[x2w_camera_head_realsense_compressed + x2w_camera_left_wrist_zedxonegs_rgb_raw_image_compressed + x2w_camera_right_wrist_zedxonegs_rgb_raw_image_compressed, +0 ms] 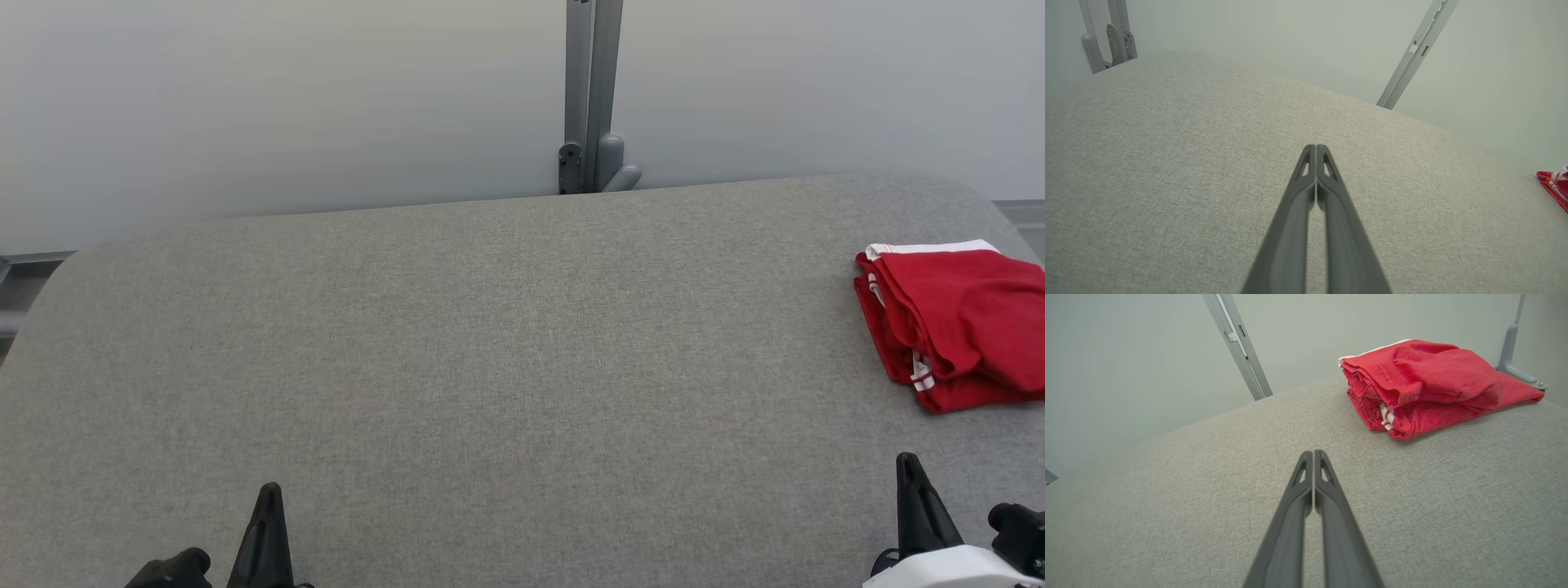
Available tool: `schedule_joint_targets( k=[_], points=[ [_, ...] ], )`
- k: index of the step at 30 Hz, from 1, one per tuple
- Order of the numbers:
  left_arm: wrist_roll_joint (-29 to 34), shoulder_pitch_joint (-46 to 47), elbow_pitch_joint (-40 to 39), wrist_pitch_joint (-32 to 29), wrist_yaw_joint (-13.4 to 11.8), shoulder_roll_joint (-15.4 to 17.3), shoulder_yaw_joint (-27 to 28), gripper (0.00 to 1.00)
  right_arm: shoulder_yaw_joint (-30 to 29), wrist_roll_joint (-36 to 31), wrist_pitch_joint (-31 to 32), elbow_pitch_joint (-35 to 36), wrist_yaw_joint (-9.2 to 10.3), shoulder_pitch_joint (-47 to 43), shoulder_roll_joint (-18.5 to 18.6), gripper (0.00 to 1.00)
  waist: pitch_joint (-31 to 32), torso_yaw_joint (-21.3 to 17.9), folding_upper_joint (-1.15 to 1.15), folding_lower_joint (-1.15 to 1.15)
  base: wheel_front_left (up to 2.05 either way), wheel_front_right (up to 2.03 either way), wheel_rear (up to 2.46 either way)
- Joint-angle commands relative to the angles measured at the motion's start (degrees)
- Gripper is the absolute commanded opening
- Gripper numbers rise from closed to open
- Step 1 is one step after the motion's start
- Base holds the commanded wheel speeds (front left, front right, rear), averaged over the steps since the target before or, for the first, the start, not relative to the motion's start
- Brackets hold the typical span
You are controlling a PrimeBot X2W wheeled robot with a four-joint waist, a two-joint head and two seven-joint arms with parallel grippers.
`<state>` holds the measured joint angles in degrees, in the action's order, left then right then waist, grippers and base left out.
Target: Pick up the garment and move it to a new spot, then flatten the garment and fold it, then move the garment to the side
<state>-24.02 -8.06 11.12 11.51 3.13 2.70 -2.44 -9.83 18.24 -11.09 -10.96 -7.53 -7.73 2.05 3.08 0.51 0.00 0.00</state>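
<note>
Folded red garment (pixel 955 327), white-trimmed, lies at the right edge of the grey fabric tabletop (pixel 490 367) | pale wall and grey metal post (pixel 592 90) behind | my right gripper (pixel 1313 452) near it, fingers pressed together | my left gripper (pixel 1315 147) likewise closed, well apart from it

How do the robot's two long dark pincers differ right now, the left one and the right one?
The right gripper sits close to the folded red garment with white trim; the left gripper is far across the grey fabric table from it. A pale wrist casing shows behind the right gripper in the head view; the left gripper looks all dark there. Both are shut and hold nothing.
</note>
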Motion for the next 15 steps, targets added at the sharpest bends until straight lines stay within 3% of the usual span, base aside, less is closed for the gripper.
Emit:
schedule_joint_targets(
  k=[1, 15],
  points=[
    [-2.6, 2.0, -0.7, -0.6, 0.6, 0.1, 0.5, 0.0, 0.1, 2.8, 0.5, 0.7, 0.01, 1.7, 0.4, 0.0, 0.0, 0.0, 0.0, 0.0, 0.0, 0.0, 0.0],
    [-15.4, 4.5, 0.0, -4.0, 1.3, 0.1, 2.2, 0.0, 0.9, 16.6, 3.7, 0.2, 0.02, 4.1, 0.5, 0.0, -0.4, -0.1, 0.0, 0.0, 0.0, 0.0, 0.0]
  ],
)
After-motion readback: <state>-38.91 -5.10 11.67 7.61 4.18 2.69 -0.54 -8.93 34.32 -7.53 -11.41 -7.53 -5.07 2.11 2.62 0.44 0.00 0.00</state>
